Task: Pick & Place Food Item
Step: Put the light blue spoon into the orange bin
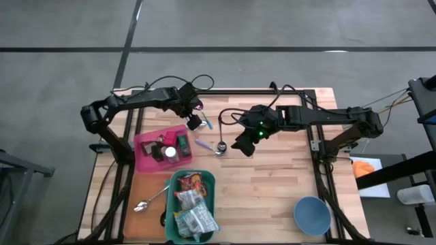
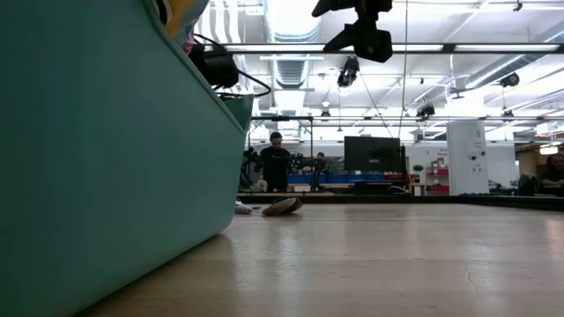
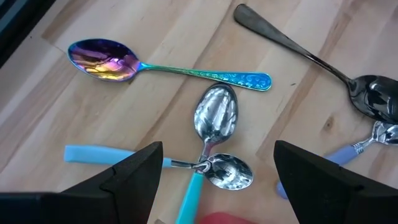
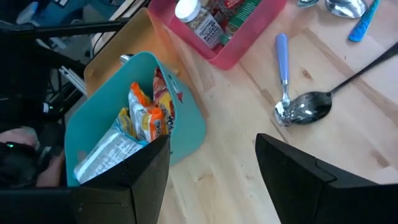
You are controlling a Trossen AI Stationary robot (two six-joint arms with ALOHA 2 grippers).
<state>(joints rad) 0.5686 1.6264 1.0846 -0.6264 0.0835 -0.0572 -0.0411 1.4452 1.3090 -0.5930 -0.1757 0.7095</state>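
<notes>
Several food packets (image 4: 146, 118) stand in a teal bin (image 1: 208, 187) near the table's front. A pink bin (image 1: 144, 162) beside it holds a white-capped jar (image 4: 196, 15) and small packs. My left gripper (image 1: 194, 121) hangs open above a cluster of spoons (image 3: 214, 121) just past the pink bin's far right corner, with nothing between its fingers (image 3: 134, 171). My right gripper (image 1: 245, 143) stands open and empty over the table's middle; its wrist view (image 4: 212, 140) looks down at the teal bin.
A rainbow spoon (image 3: 112, 59), blue-handled spoons (image 3: 205, 168) and a dark spoon (image 4: 308, 106) lie on the wood between the grippers. Another spoon (image 1: 142, 204) lies left of the teal bin. A blue bowl (image 1: 312, 214) sits at the near right corner.
</notes>
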